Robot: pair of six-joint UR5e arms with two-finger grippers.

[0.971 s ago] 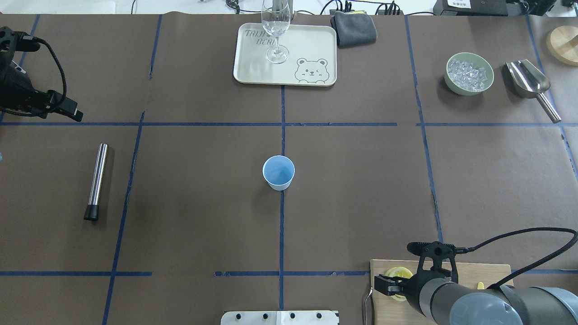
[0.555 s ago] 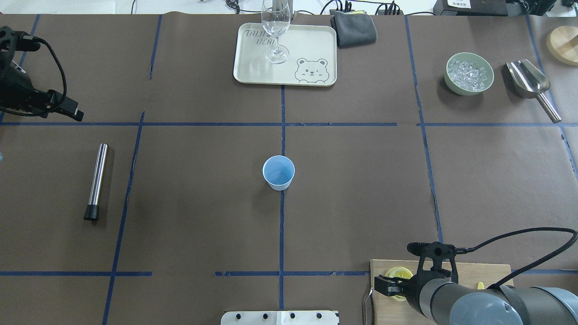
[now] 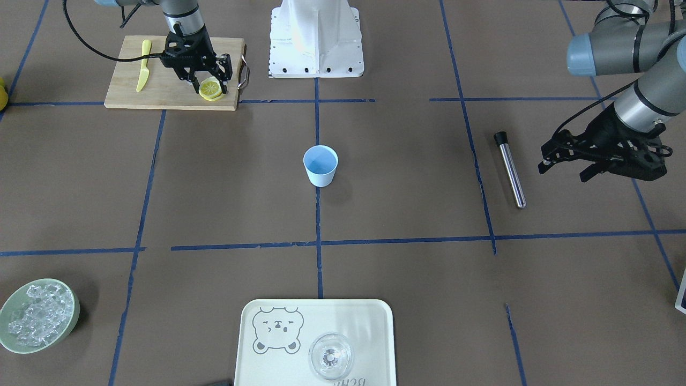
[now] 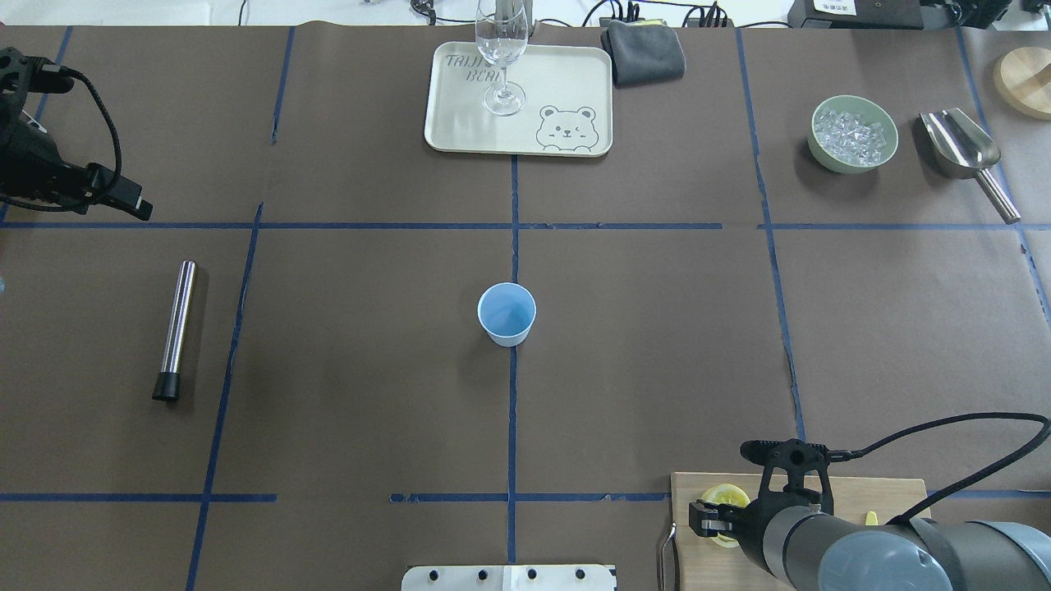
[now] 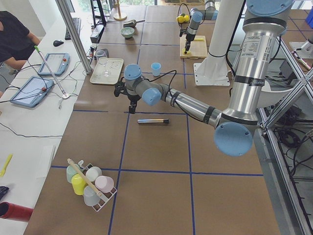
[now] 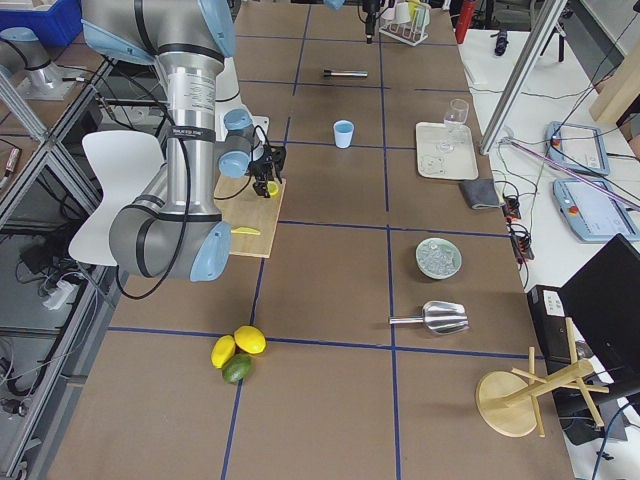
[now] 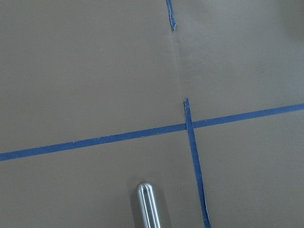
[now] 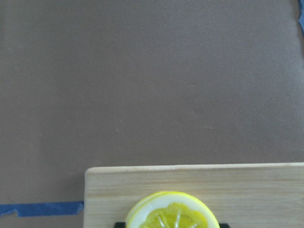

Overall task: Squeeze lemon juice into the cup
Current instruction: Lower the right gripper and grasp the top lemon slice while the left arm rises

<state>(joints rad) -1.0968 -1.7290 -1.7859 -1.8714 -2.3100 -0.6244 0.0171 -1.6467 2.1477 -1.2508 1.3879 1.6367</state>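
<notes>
At the robot-side edge, toward its right corner, a thin round yellow-rinded lemon slice (image 3: 210, 89) is bracketed on the pale wooden cutting board (image 3: 161, 91) by the right gripper (image 3: 209, 83); jaws are narrowed onto the rind, apparently for the lift; pale segmented flesh is seen face-up, unsqueezed; the small light-blue tapered plastic cup (image 4: 507, 313) is kept mid-counter as target, well apart; the left gripper (image 3: 563, 169) is parked wide and empty near the left edge.

The overhead view looks forward and down on the table (image 4: 328, 369) from behind the robot's base (image 4: 509, 577). The front-facing view looks steeply down from across it, and both hold the cup (image 4: 507, 313) mid-frame. Two side views look along the table from its ends. The wrist views sit close: left over the table, right on the lemon (image 8: 171, 216) at its lower edge.
</notes>
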